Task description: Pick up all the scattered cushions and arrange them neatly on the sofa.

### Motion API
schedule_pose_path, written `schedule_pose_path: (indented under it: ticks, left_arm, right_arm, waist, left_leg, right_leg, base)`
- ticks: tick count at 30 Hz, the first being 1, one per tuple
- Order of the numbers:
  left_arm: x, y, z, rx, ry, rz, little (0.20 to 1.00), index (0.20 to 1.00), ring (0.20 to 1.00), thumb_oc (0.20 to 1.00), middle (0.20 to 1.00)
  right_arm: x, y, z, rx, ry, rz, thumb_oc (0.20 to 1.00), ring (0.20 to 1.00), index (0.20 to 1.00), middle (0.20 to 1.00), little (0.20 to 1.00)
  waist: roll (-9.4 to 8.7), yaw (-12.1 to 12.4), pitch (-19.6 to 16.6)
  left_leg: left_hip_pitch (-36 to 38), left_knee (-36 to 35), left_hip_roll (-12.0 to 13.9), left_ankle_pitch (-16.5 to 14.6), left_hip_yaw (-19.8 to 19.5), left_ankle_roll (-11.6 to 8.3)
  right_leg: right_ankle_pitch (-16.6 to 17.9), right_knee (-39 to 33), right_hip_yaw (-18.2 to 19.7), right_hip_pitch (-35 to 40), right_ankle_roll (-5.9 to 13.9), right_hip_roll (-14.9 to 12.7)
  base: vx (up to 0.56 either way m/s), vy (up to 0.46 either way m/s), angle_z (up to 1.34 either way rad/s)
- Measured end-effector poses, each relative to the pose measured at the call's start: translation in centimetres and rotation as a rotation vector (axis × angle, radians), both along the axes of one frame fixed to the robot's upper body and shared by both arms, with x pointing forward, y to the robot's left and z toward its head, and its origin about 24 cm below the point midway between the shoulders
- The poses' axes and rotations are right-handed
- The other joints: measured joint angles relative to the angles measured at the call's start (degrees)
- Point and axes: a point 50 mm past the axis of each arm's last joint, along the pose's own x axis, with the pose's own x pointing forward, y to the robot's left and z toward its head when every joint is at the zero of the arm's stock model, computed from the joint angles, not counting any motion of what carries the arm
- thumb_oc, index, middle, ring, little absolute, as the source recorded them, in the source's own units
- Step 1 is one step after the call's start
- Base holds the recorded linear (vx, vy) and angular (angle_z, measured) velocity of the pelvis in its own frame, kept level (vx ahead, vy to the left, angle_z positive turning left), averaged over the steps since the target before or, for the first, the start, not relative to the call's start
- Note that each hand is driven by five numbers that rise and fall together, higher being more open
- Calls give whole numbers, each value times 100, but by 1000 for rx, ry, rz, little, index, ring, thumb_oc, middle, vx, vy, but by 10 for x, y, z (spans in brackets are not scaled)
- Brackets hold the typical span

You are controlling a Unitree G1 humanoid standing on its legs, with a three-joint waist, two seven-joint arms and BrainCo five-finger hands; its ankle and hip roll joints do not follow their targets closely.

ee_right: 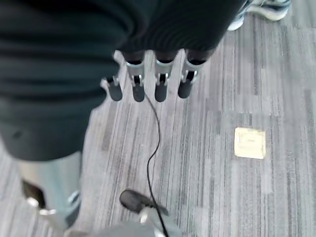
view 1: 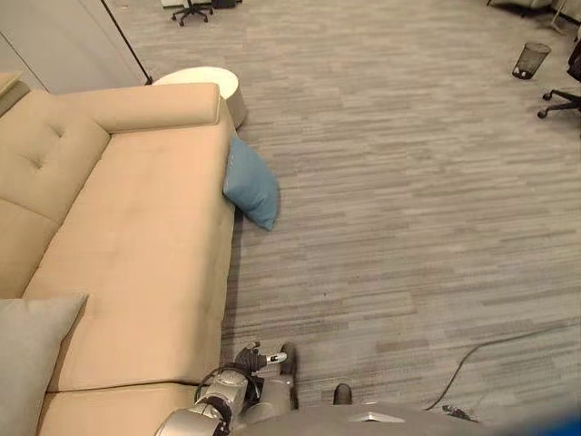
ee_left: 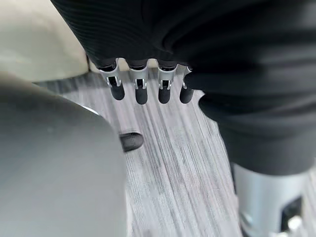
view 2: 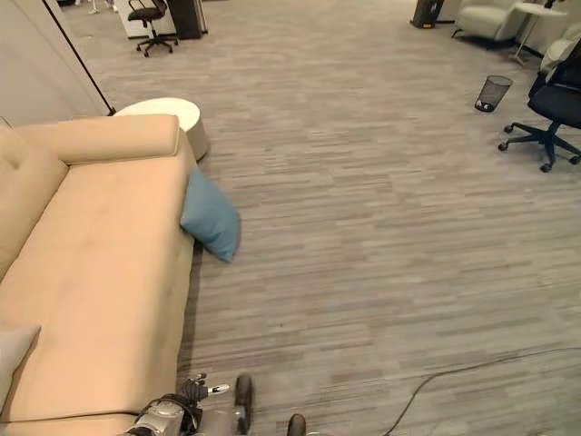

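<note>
Handling of the blue cushion (view 1: 251, 186) is judged easy: soft, light, compressible, best pinched at an upper corner. It leans on the floor against the beige sofa (view 1: 136, 254) front (grey cushion (view 1: 32, 350) already seated). Left hand (ee_left: 140, 89) and right hand (ee_right: 148, 86) hang relaxed, empty. Open carpet is available alongside.

Floor (view 1: 408, 182): grey carpet, striped plank pattern, runs across whole room. Pale wall panels (view 1: 64, 41) at far left, thin black pole (view 1: 127, 41) leaning before them. Round white side table (view 2: 168, 116) just beyond sofa's far arm. Black mesh waste bin (view 2: 493, 92) far right on floor. Black office chair (view 2: 549, 113) on castors near bin, at right edge. Second office chair (view 2: 147, 20) far left. Pale armchair (view 2: 486, 18) at far right. Small square brass floor plate (ee_right: 250, 142) set in carpet.
</note>
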Motion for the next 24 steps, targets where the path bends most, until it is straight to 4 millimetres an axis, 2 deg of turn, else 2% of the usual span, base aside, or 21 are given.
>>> schedule_pose_path:
  ticks: [1,2,3,4,5,6,7,8,9,10,11,13,14,15,16,17,20,21,22,23,24]
  left_arm:
    - [-3,2,-1,0,6,10,1000,1000,1000,1000,1000]
    - [-5,8,-1,-9,9,71,1000,1000,1000,1000,1000]
    - [-36,25,-10,18,98,149,1000,1000,1000,1000,1000]
    - [-44,28,-11,30,111,139,1000,1000,1000,1000,1000]
    - [-30,38,-6,67,89,103,1000,1000,1000,1000,1000]
    - [-13,40,1,73,43,95,1000,1000,1000,1000,1000]
    - [-6,39,3,81,22,68,1000,1000,1000,1000,1000]
    - [-6,40,3,90,17,55,1000,1000,1000,1000,1000]
    - [-5,35,3,77,9,55,1000,1000,1000,1000,1000]
    - [-25,35,-4,71,64,73,1000,1000,1000,1000,1000]
    - [-41,34,-9,67,110,88,1000,1000,1000,1000,1000]
    - [-63,32,-15,52,165,124,1000,1000,1000,1000,1000]
    - [-67,30,-17,50,184,123,1000,1000,1000,1000,1000]
    - [-70,32,-17,55,195,127,1000,1000,1000,1000,1000]
    - [-68,25,-18,38,195,123,1000,1000,1000,1000,1000]
    - [-63,21,-18,29,188,117,1000,1000,1000,1000,1000]
    - [-33,15,-10,15,82,95,1000,1000,1000,1000,1000]
    - [-23,12,-7,6,50,88,1000,1000,1000,1000,1000]
    - [-20,10,-7,0,39,85,1000,1000,1000,1000,1000]
    - [-28,13,-9,7,58,89,1000,1000,1000,1000,1000]
    - [-18,21,-4,23,20,87,1000,1000,1000,1000,1000]
  right_arm:
    - [-2,-3,1,-7,5,-2,1000,1000,1000,1000,1000]
    - [2,-13,4,-27,-9,-21,1000,1000,1000,1000,1000]
    - [-8,-17,4,-41,15,9,1000,1000,1000,1000,1000]
    - [-18,-4,-1,-5,38,12,1000,1000,1000,1000,1000]
    - [-13,16,-6,51,27,24,1000,1000,1000,1000,1000]
    - [2,17,-3,61,-21,32,1000,1000,1000,1000,1000]
    - [28,7,6,39,-121,53,1000,1000,1000,1000,1000]
    - [32,4,8,30,-132,59,1000,1000,1000,1000,1000]
    - [25,1,6,20,-107,54,1000,1000,1000,1000,1000]
    - [31,1,8,15,-119,65,1000,1000,1000,1000,1000]
    - [33,1,8,12,-121,64,1000,1000,1000,1000,1000]
    - [22,0,5,12,-74,61,1000,1000,1000,1000,1000]
    - [19,1,4,19,-57,67,1000,1000,1000,1000,1000]
    - [15,2,3,23,-50,67,1000,1000,1000,1000,1000]
    - [14,-1,4,15,-50,67,1000,1000,1000,1000,1000]
    - [16,-1,4,15,-54,68,1000,1000,1000,1000,1000]
    - [21,-2,6,11,-83,78,1000,1000,1000,1000,1000]
    - [22,-1,6,10,-104,56,1000,1000,1000,1000,1000]
    - [20,2,5,9,-94,48,1000,1000,1000,1000,1000]
    - [22,11,3,22,-110,46,1000,1000,1000,1000,1000]
    - [25,13,3,19,-104,42,1000,1000,1000,1000,1000]
  waist:
    - [35,62,-3]
    - [37,108,-6]
    - [-68,-88,-454]
    - [-108,-172,-440]
    - [-230,-55,-461]
    - [-146,105,-383]
    - [141,-55,-196]
    - [142,-215,-195]
    - [165,-277,-200]
    - [197,-344,-143]
    - [148,-366,-38]
    - [308,-404,56]
    - [359,-453,72]
    - [355,-446,65]
    - [479,-479,61]
    - [486,-480,53]
    - [276,-326,-83]
    - [221,-338,-90]
    - [71,-200,-82]
    - [-153,-236,-106]
    - [-313,-121,-7]
  left_leg:
    - [26,-134,-25,30,-91,-19]
    - [161,-87,-3,-140,-127,271]
    - [941,-226,-159,-543,12,799]
    - [1347,-475,-244,-449,133,1054]
    - [1477,-401,-226,-704,290,1026]
    - [1669,-318,-167,-905,273,1068]
    - [2061,-346,-156,-1243,63,1225]
    - [2273,-421,-277,-1329,-89,1216]
    - [2499,-452,-355,-1652,-278,1215]
    - [2660,-421,-412,-1919,-277,1188]
    - [2873,-413,-460,-2043,-254,1117]
    - [3374,-349,-267,-2340,-248,625]
    - [3543,-180,-220,-2392,-246,536]
    - [3743,-15,-210,-2388,-183,504]
    - [3844,267,-93,-2280,-186,308]
    - [3801,748,-25,-1921,-296,-65]
    - [3202,1296,173,-1848,-430,-100]
    - [2400,2406,365,-1090,-396,-139]
    - [1881,3665,417,-742,-193,-176]
    - [1237,4192,508,-954,-78,-49]
    - [703,4276,647,-1087,202,162]
  right_leg:
    - [-149,-4,207,115,85,17]
    - [-262,7,572,158,193,-38]
    - [-711,212,812,332,557,-349]
    - [-1025,999,679,230,966,-442]
    - [-1101,2073,523,-266,1226,-457]
    - [-812,3705,437,-1009,1833,-461]
    - [-288,5930,95,-2194,2194,-678]
    - [-449,6011,-83,-2751,1956,-941]
    - [-602,4609,-277,-3109,1552,-1110]
    - [-452,2434,-678,-3274,1313,-1213]
    - [-297,1223,-945,-3273,1281,-1216]
    - [-150,858,-1149,-3274,1199,-1037]
    - [-34,967,-1170,-3170,995,-833]
    - [256,996,-1000,-2905,496,-593]
    - [966,983,-795,-2696,81,-517]
    - [1353,948,-654,-2439,-123,-522]
    - [1094,382,-698,-1451,109,-569]
    - [884,274,-841,-1173,179,-559]
    - [942,56,-897,-882,263,-571]
    - [631,61,-853,-565,209,-614]
    - [410,33,-965,-290,164,-687]
  base:
    - [548,221,-157]
    - [506,223,-171]
    - [363,184,-140]
    - [384,192,-114]
    - [436,194,-72]
    - [364,117,-83]
    - [491,23,-1]
    - [565,-67,63]
    - [602,-119,77]
    - [533,-165,30]
    - [416,-145,2]
    - [335,-158,27]
    - [309,-167,40]
    - [298,-157,40]
    - [251,-179,44]
    - [234,-209,54]
    - [241,-278,45]
    - [149,-214,35]
    - [225,-235,28]
    - [287,-259,10]
    - [253,-147,24]
